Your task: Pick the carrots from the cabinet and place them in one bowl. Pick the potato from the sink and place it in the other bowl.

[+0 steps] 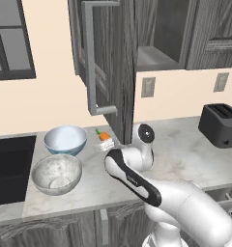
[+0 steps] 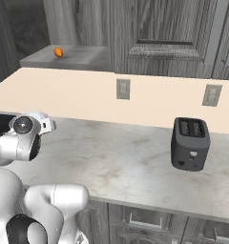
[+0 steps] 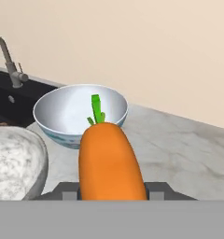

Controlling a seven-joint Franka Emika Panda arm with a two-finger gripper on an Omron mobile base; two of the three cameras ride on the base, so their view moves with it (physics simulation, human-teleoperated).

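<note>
**One carrot in hand, nothing in either bowl yet**

We've got the gripper (image 3: 113, 193) clamped on one of the carrots (image 3: 110, 161), its green top pointing away from the hand toward the bowls. In the left base view that same carrot sits just beside the edge of the open cabinet door (image 1: 99, 62), low over the counter (image 1: 185, 149).

Status as we read it:
- Second carrot (image 2: 58, 52) is on the cabinet shelf (image 2: 83, 56), untouched.
- Marbled grey bowl (image 1: 56, 174) looks empty, and so does the smooth pale bowl (image 1: 65, 139). The two sit just beside each other, the pale one nearer the wall.
- Sink (image 1: 9, 166) is left of the bowls. A brownish sliver at the marbled bowl's rim in the hand view could be the potato, but we can't tell.

So roughly a third of one pick-and-place done: first carrot needs dropping, then second carrot into the same bowl, then the potato into the other.

Around us:
- Toaster (image 2: 190, 143) is well off to the right, no issue.
- The open door hangs out over the counter right next to the hand; it's the main thing to clip on the swing to the bowls and on the return to the shelf.
- Faucet (image 3: 9, 60) stands at the back of the sink, out of the drop path.
</note>
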